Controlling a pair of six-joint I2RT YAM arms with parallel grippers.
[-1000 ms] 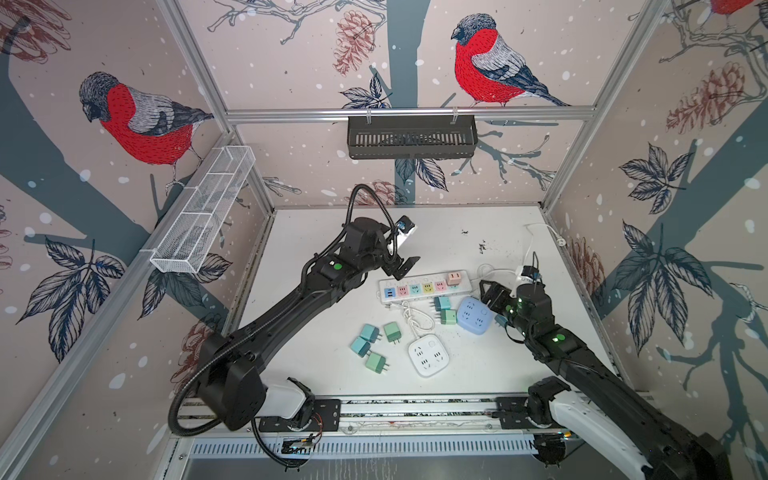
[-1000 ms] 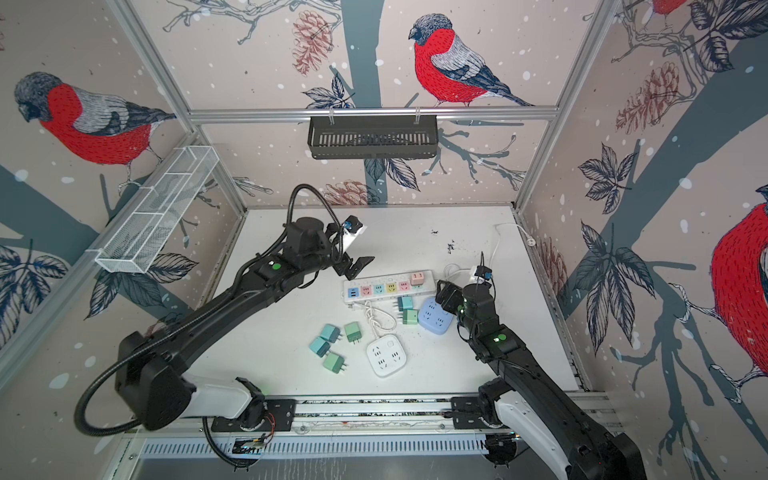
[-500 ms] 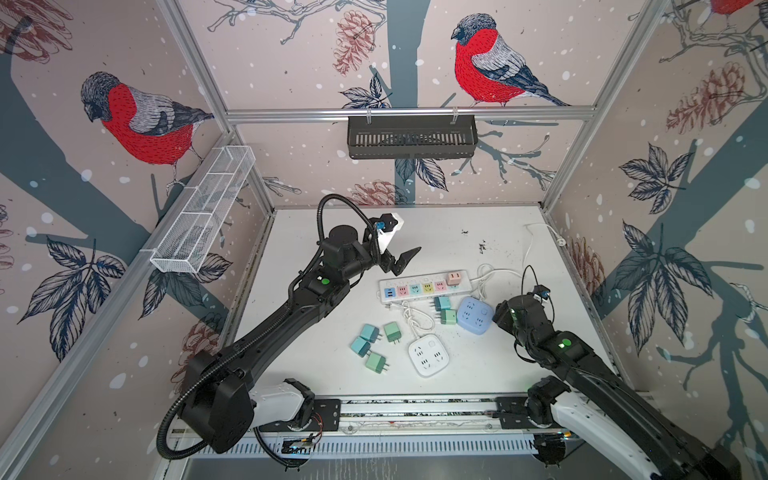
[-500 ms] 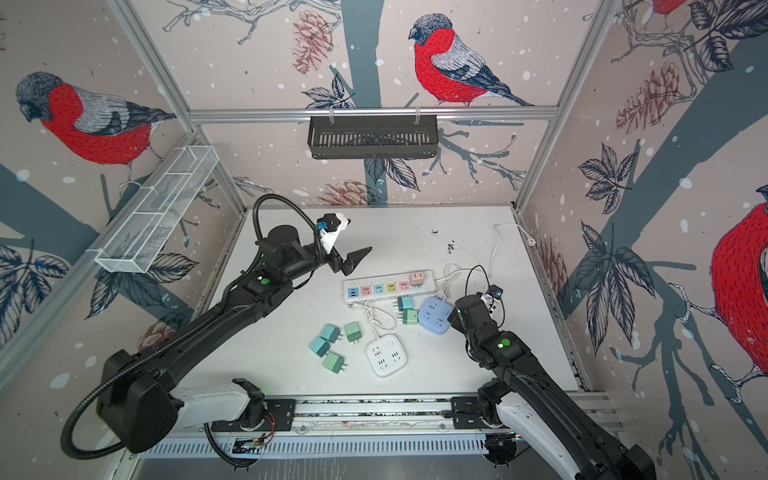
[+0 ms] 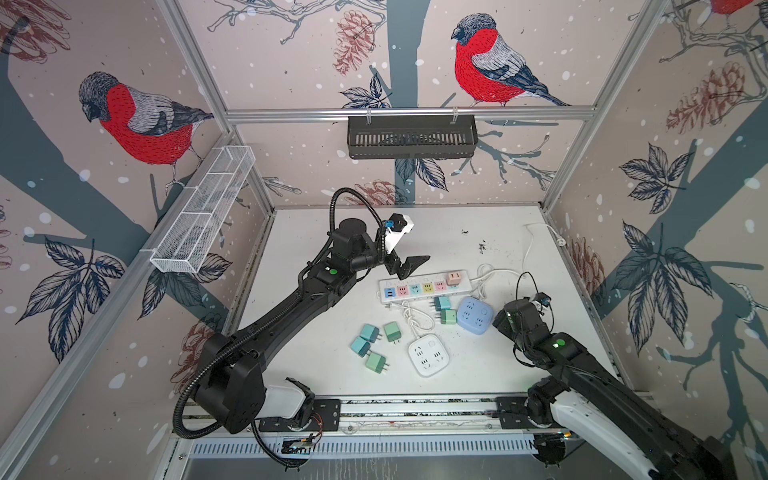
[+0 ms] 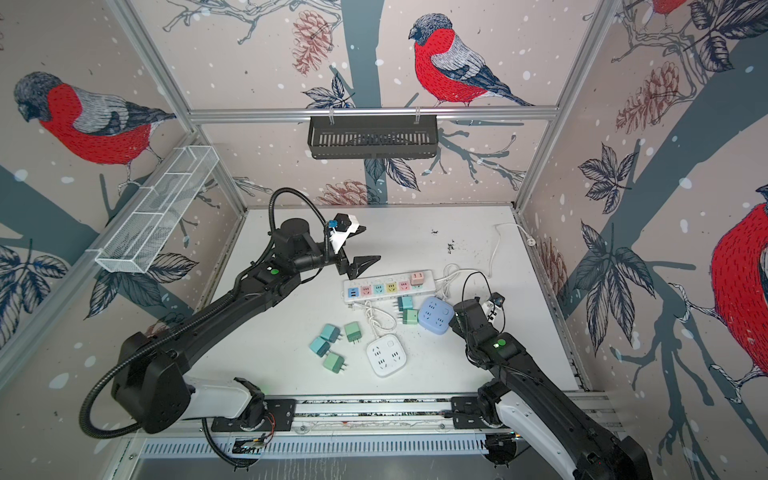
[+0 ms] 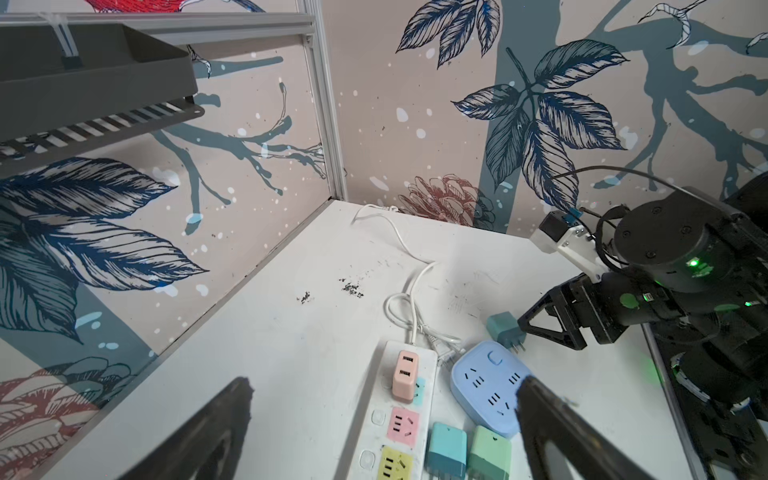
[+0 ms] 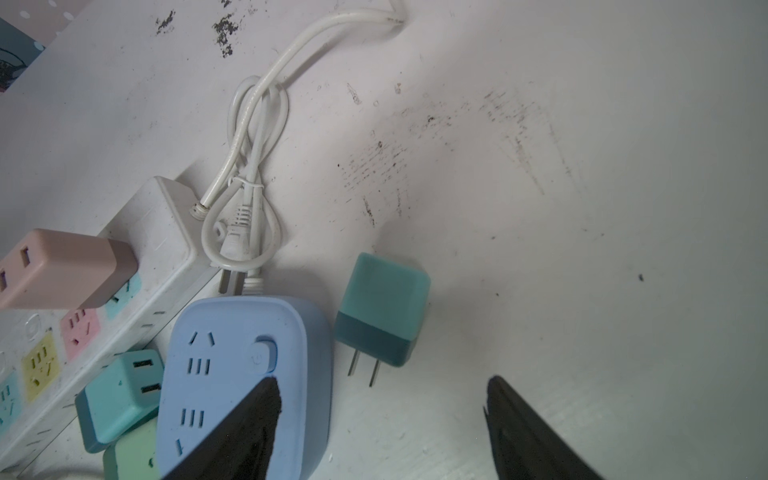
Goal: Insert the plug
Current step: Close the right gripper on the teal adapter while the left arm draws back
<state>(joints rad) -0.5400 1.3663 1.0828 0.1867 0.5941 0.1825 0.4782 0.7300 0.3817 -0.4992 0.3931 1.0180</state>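
Teal plug [image 8: 382, 316] — blue cube [image 8: 232, 332] beside, table [image 8: 582, 249] beyond bare.

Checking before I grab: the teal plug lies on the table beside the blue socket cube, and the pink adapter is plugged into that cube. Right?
No: the pink adapter is plugged into the white power strip, not the blue socket cube; the right wrist view shows it. The teal plug lies as you say.

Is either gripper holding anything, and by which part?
Nothing is held. The left gripper is open and empty; the right gripper is open, the teal plug lying free before it.
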